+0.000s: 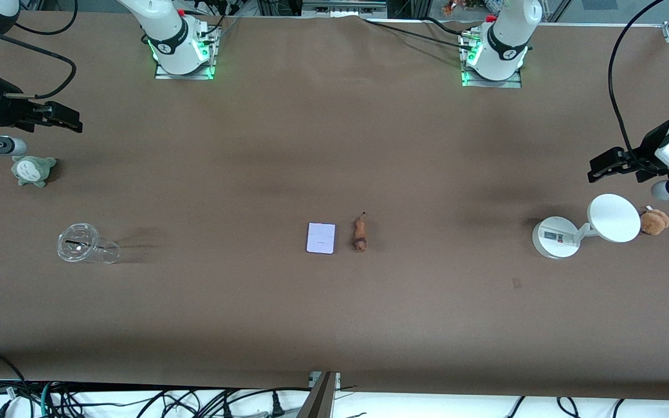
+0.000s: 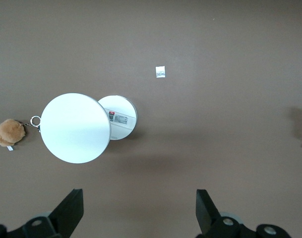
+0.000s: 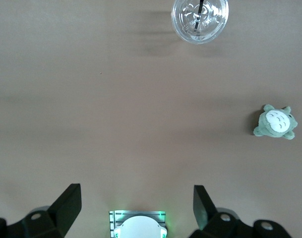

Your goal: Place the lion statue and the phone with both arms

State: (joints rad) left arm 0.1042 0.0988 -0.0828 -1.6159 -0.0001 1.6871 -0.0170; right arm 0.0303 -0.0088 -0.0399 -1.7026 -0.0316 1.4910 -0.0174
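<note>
The phone (image 1: pixel 320 238), a flat pale lavender-white rectangle, lies flat near the middle of the table. The lion statue (image 1: pixel 360 233), a slim reddish-brown figurine with a thin dark tail tip, lies right beside it toward the left arm's end, not touching. My left gripper (image 1: pixel 596 167) hangs open and empty in the air at the left arm's end, close to the white stand; of the task objects, its wrist view (image 2: pixel 138 201) shows only the lion statue's edge. My right gripper (image 1: pixel 73 121) hangs open and empty at the right arm's end; its wrist view (image 3: pixel 137 197) shows the clear cup, the grey-green plush and the arm's base.
A white round-based stand with a disc (image 1: pixel 613 217) (image 2: pixel 75 127) and a tan plush toy (image 1: pixel 654 221) (image 2: pixel 8 133) stand at the left arm's end. A clear lidded cup (image 1: pixel 79 244) (image 3: pixel 199 19) and a grey-green plush (image 1: pixel 32 170) (image 3: pixel 275 122) lie at the right arm's end.
</note>
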